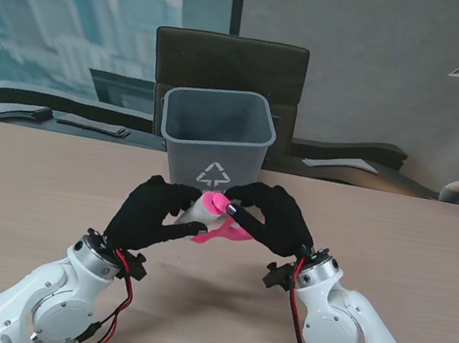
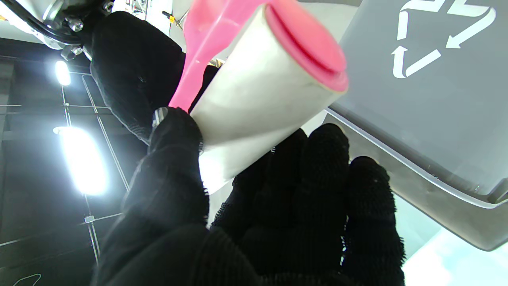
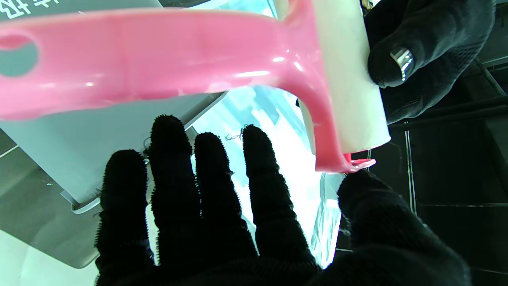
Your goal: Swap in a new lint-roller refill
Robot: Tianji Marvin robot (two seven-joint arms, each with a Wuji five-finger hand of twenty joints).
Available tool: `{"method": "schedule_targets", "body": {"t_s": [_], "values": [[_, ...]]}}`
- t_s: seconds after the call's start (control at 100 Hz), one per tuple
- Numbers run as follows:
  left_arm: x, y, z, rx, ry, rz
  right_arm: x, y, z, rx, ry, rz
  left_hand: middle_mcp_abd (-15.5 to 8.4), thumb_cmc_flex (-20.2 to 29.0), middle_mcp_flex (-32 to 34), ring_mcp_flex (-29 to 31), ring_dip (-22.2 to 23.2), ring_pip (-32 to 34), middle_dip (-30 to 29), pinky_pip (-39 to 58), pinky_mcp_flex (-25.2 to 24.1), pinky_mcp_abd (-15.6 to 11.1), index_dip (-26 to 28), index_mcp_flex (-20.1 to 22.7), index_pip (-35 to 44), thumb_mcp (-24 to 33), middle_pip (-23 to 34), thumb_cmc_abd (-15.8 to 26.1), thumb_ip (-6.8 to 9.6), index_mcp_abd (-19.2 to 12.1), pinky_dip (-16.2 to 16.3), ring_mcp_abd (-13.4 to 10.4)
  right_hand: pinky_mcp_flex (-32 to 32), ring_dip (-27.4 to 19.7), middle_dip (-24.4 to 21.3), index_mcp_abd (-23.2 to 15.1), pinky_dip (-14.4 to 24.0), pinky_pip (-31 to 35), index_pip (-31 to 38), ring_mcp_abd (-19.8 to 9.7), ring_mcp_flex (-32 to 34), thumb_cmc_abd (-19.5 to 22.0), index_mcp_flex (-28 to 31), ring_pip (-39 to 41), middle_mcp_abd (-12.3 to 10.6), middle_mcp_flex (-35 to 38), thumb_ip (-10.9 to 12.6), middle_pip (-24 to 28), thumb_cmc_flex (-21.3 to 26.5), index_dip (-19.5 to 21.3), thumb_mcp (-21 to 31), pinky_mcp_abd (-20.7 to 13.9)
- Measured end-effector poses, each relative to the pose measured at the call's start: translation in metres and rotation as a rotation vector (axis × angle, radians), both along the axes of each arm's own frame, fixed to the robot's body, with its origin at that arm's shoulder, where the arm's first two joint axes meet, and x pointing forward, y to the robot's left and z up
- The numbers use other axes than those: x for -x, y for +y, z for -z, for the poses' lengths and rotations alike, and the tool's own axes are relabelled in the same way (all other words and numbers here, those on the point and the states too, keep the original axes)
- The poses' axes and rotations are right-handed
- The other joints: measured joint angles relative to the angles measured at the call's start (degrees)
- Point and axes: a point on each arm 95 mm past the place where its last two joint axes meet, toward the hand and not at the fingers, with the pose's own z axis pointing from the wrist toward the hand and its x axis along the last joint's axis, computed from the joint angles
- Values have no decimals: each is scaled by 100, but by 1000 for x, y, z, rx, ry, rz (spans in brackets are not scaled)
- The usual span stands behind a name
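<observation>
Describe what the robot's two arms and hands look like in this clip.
Both arms have glossy white rounded shells with grey circular joint caps. The left hand and right hand are five-fingered and covered in black knit gloves. Black wrist collars carry small brackets. Red and black cables run along each forearm. A metal fingertip pokes through the left glove.

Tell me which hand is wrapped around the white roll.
The left hand: its fingers clasp the white roll. The right hand touches the pink end cap.

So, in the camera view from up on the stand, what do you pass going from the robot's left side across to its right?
Left black-gloved hand → white roll on the pink plastic lint roller → right black-gloved hand.
</observation>
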Motion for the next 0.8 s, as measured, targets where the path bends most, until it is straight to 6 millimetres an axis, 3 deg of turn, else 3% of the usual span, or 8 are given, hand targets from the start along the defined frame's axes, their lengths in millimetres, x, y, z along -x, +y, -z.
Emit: {"method": "schedule_targets", "body": {"t_s": [0.8], "values": [[3,-2,1,16,8,13,-5,3,3,-11,11,7,-11,36,0,0,0,0,0,-1,0,-2,0,-1,0,-8,0,0,0,-26,-1,-6,71,52,105,-14,68,-1,125,0,83,83,66,10,-53,131,-199,-7,132,0,-160,1]]}}
